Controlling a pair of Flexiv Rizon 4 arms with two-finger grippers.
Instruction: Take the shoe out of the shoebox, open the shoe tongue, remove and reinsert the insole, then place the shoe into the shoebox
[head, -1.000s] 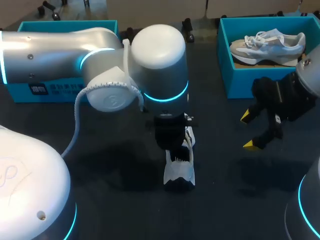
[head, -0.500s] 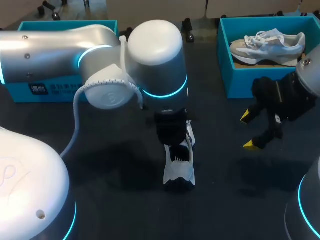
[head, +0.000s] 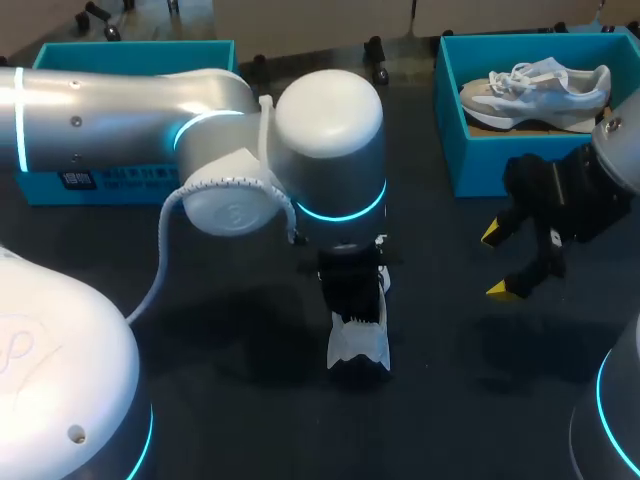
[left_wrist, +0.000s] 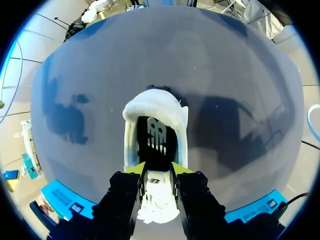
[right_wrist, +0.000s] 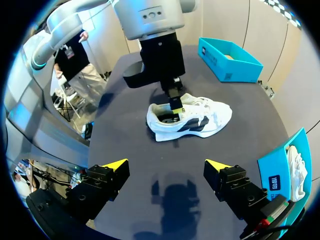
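Shoe tongue between left jaws, inside shoe (left_wrist: 152, 103)

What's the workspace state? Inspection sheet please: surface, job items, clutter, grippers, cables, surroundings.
Surface: dark table.
Job's things: white shoe upright on its sole, mid-table; left shoebox at the back left; right shoebox at the back right holds a second shoe.
Clutter: nothing seen.
Grippers: left gripper down in the white shoe's opening; right gripper open, hovering apart from the shoe.
Cables: white cable looped along the left arm.
Surroundings: a person standing in the background.
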